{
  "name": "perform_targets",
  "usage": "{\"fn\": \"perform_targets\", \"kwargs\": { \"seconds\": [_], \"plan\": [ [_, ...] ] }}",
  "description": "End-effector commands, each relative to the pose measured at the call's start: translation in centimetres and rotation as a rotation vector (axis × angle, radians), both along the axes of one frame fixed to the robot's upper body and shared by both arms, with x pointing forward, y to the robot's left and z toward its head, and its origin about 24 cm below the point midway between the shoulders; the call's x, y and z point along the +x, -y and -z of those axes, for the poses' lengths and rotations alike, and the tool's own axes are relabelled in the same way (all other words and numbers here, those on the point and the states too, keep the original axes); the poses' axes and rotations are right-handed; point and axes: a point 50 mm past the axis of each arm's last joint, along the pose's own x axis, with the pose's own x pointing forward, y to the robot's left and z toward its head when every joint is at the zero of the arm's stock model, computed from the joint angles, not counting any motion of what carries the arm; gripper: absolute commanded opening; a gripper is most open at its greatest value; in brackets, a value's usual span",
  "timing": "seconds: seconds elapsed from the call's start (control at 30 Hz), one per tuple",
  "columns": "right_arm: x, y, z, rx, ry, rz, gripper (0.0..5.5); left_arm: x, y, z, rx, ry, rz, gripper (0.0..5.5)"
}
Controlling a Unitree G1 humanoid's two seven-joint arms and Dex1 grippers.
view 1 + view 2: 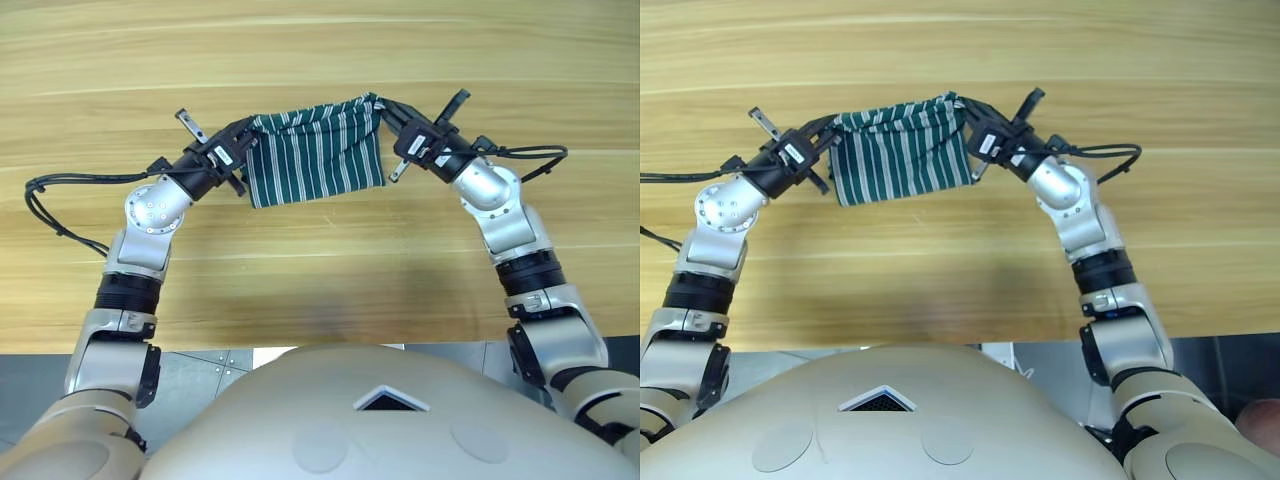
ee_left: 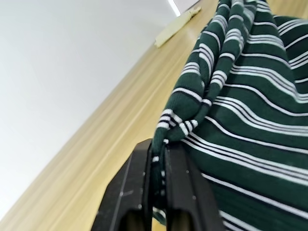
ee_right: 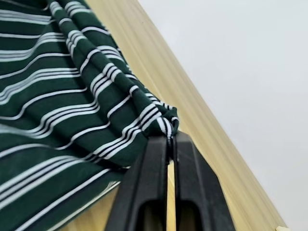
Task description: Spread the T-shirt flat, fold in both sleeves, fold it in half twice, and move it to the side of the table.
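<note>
1. The T-shirt [image 1: 315, 155], dark green with thin white stripes, is folded into a small rectangle and stretched between the two grippers over the middle of the table [image 1: 320, 50].
2. Its top edge sags slightly between the two held corners; whether its lower edge touches the wood cannot be told.
3. The left gripper [image 2: 159, 156] has its black fingers pinched tight on the bunched top corner at the robot's left.
4. The right gripper [image 3: 169, 142] is clamped the same way on the opposite top corner.
5. The table is light wood with long grain lines.

Green white-striped T-shirt [image 1: 315, 152], black tools
</note>
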Motion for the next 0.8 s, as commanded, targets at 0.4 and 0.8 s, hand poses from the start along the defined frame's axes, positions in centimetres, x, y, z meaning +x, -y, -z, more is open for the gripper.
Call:
{"fn": "perform_targets", "kwargs": {
  "seconds": [0.4, 0.8],
  "plan": [
    [2.3, -1.9, 0.6, -0.009, 0.012, 0.013, 2.3, 4.0, -1.4, 1.5, -0.057, -0.044, -0.2, 2.02],
    [-3.5, -1.2, 5.8, -0.144, -0.132, -0.072, 4.39, 5.7, -2.2, 3.4, -0.027, -0.098, -0.363, 3.98]
  ]
}}
